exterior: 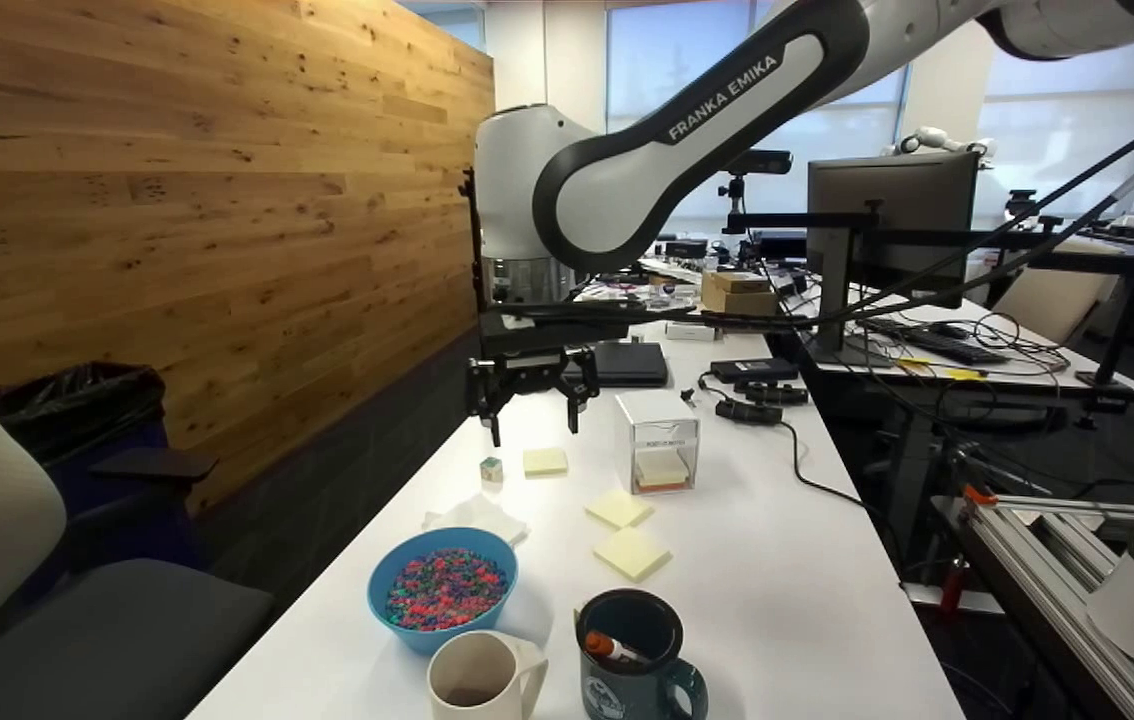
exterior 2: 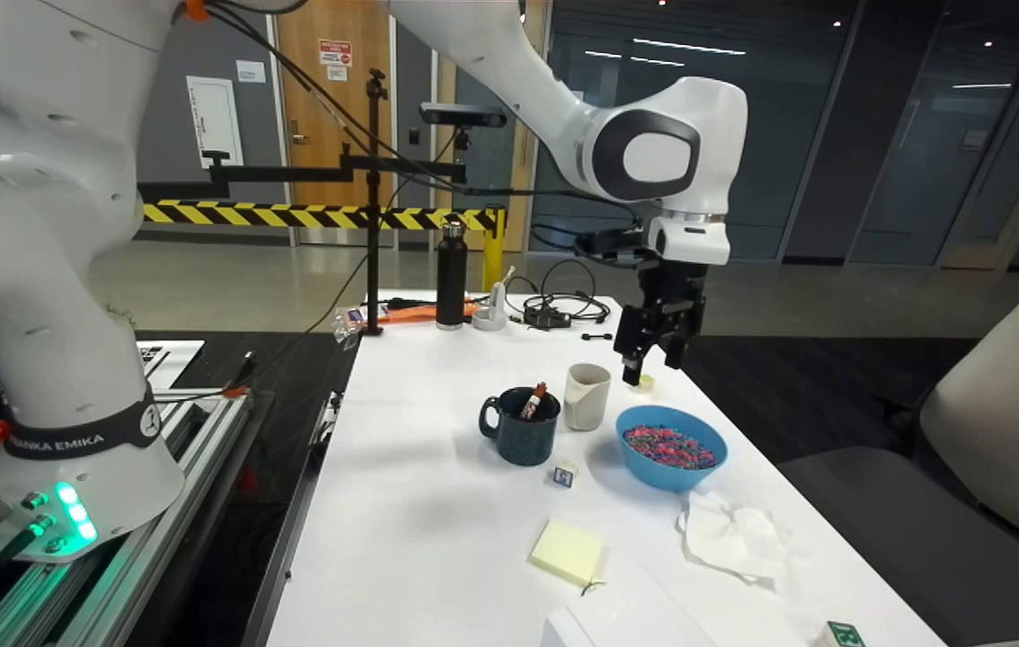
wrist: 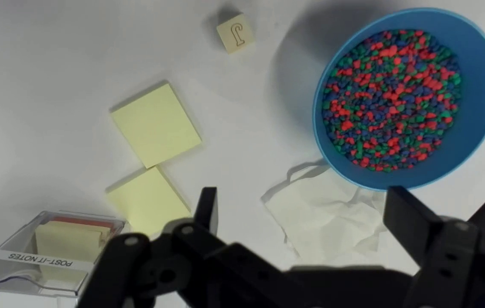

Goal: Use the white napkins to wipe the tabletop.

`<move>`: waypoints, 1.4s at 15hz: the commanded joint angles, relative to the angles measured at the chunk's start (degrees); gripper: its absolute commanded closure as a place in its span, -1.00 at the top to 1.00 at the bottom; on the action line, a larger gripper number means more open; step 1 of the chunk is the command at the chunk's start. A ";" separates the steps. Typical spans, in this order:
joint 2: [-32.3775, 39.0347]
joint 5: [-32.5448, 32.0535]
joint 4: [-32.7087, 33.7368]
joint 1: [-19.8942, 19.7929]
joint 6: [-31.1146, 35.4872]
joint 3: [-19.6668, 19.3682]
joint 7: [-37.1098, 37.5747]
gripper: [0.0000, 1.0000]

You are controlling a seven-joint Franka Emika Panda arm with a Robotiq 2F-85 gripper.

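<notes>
Two fingers (wrist: 409, 222) of gripper (exterior: 535, 431) spread wide, hanging above tabletop (exterior: 777, 580), clear of crumpled napkin (wrist: 328, 218) beside blue bowl (wrist: 478, 105).

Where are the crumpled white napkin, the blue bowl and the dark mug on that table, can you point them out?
White napkin (wrist: 323, 222): wrist view, on its creased middle.
Blue bowl (wrist: 480, 92): wrist view, on its bare inner wall.
Dark mug (exterior 2: 525, 442): in an exterior view, on its outer wall.
</notes>
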 commanded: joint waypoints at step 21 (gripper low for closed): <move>19.15 0.71 21.05 -1.16 -7.81 -4.23 -22.70 1.00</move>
